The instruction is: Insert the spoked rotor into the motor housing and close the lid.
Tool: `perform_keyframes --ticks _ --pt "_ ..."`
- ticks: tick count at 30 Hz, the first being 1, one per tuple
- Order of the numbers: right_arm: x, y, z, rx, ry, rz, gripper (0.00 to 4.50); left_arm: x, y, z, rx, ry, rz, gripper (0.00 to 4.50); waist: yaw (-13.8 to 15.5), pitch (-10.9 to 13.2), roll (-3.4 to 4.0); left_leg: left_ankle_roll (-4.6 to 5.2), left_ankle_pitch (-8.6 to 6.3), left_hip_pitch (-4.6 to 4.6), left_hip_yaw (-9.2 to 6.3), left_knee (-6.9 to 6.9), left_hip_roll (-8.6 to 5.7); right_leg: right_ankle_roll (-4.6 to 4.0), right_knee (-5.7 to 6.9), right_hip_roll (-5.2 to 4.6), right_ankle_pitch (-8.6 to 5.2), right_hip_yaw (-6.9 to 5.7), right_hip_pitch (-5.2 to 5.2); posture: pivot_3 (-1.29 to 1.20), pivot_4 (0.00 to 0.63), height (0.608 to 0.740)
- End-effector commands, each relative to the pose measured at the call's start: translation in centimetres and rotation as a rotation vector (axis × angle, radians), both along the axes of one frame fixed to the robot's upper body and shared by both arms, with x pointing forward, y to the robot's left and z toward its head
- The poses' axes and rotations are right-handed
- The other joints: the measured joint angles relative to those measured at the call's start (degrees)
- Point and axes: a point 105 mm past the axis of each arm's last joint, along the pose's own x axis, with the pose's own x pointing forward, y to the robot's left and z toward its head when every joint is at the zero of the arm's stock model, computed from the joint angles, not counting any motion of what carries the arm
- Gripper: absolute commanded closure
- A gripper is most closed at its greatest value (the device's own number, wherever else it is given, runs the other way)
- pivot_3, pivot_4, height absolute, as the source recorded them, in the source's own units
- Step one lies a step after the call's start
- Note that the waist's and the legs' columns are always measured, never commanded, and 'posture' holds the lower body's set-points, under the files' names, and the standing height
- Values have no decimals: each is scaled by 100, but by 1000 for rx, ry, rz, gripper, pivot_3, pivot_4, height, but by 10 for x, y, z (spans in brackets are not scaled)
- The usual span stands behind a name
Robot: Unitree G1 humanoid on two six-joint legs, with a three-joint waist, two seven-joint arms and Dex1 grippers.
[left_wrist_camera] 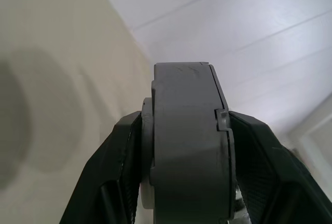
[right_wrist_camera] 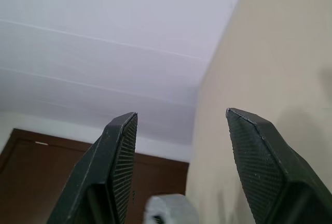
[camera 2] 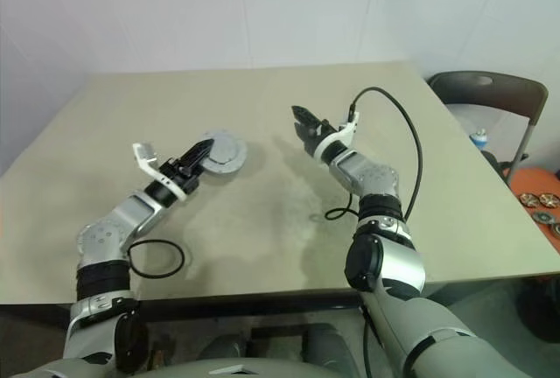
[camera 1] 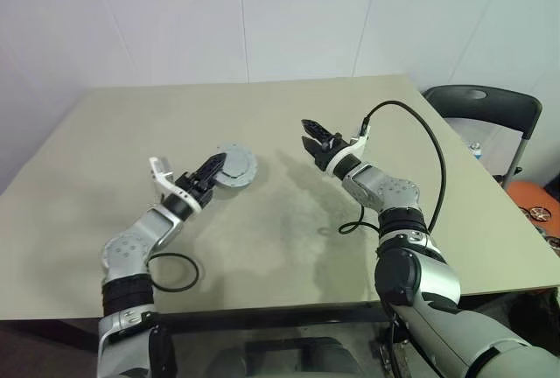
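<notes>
Your beige table (camera 1: 262,247) spans the scene, with a dark chair (camera 1: 486,108) off its far right corner; your right gripper (camera 1: 313,142) hangs above the table's middle, jaws spread with nothing between them; your left gripper (camera 1: 213,168) has its jaws pinching a thick grey round assembly, the motor housing (camera 1: 234,166) with its lid on, gripped edge-on by its flat faces and held over the table left of centre; the wrist view shows the fingers (left_wrist_camera: 116,172) pressed against both sides.
</notes>
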Motion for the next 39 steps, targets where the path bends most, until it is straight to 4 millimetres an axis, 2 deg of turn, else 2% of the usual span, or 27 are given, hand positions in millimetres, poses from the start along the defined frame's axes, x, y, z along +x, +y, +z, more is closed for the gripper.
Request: perform_keyframes --ticks 1,4,9,12,16,20,23,30,35,39 --pt "-1 11 10 -4 -38 46 1642 -6 54 19 72 -81 178 2174 -48 0 0 0 0 0 0 0 1 0 1 -1 0 1 0 0 0 740" --pt "-5 16 5 -12 -27 69 1642 -14 91 20 148 -75 291 2174 -37 0 -3 -1 0 -2 -2 3 1 -3 1 -2 2 1 -2 0 0 740" --pt "-9 26 -4 -42 -13 106 1642 -21 137 32 261 -84 417 2174 6 -2 -6 -1 0 -4 -3 4 -5 -4 -2 -7 2 -1 -2 0 0 740" --pt "-10 30 -5 -50 -12 120 1642 -19 155 37 309 -80 451 2174 15 -4 -9 -1 0 -4 -3 4 -10 -4 -2 -10 3 -2 -2 0 0 740" --pt "-13 35 -7 -73 -13 140 1642 -7 183 27 404 -26 503 2174 15 -6 -13 -7 3 -3 -7 2 -11 -4 0 -9 3 -7 -3 0 0 740" --pt "-14 32 -11 -101 -9 138 1642 1 197 10 467 37 518 2174 -11 -11 -21 -10 5 -4 -10 -2 -12 -4 0 -10 3 -10 -4 0 0 740" --pt "-16 27 -12 -116 -11 130 1642 5 194 -14 543 110 482 2174 -31 -13 -23 -10 5 -5 -9 -5 -14 -4 -2 -16 3 -9 -5 0 0 740" --pt "-16 16 -18 -141 0 89 1642 1 197 -41 607 203 482 2174 -15 -31 -30 -13 5 4 -12 -5 -17 -4 19 -39 3 -7 -7 0 0 740" --pt "-19 17 -25 -158 16 89 1605 -16 213 -48 636 244 489 751 -53 -41 -37 -15 7 13 -10 -4 -14 -3 44 -36 3 -3 -14 0 0 740" --pt "-20 22 -30 -180 27 107 1605 -33 241 -37 636 249 573 751 -91 -48 -50 -15 7 4 -7 -6 -13 -4 53 -37 3 -4 -30 0 0 740"
